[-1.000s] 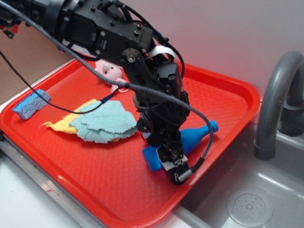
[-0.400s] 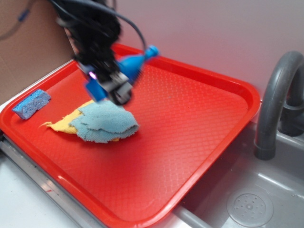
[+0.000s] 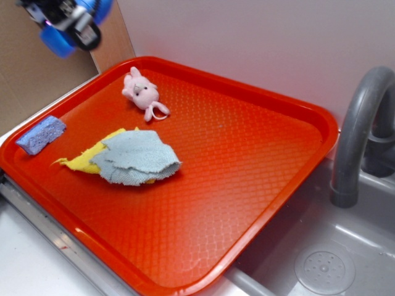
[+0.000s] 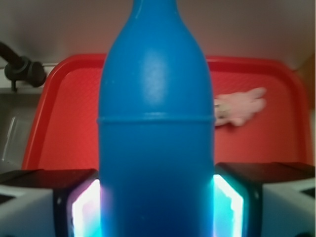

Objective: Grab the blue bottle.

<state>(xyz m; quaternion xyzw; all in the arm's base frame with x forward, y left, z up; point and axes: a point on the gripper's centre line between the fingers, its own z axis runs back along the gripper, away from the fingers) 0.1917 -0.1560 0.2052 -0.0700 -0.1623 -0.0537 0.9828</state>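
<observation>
The blue bottle [image 4: 156,138] fills the middle of the wrist view, smooth and bright blue, its neck running off the top edge. My gripper [image 4: 157,207] is shut on its body, one glowing pad pressed against each side. In the exterior view the gripper [image 3: 65,21] is high at the top left corner, off the tray and above its far left corner, with the blue bottle [image 3: 57,41] showing in part below the fingers.
A red tray [image 3: 271,179] holds a pink plush toy [image 3: 142,92], a pale blue-grey cloth [image 3: 137,158] over a yellow cloth [image 3: 86,161], and a blue-purple sponge [image 3: 41,135]. A grey tap [image 3: 358,135] and sink [image 3: 324,268] lie to the right.
The gripper has lifted the bottle from the tray's right front and carried it up and left to the top left corner. The pink plush toy is now uncovered.
</observation>
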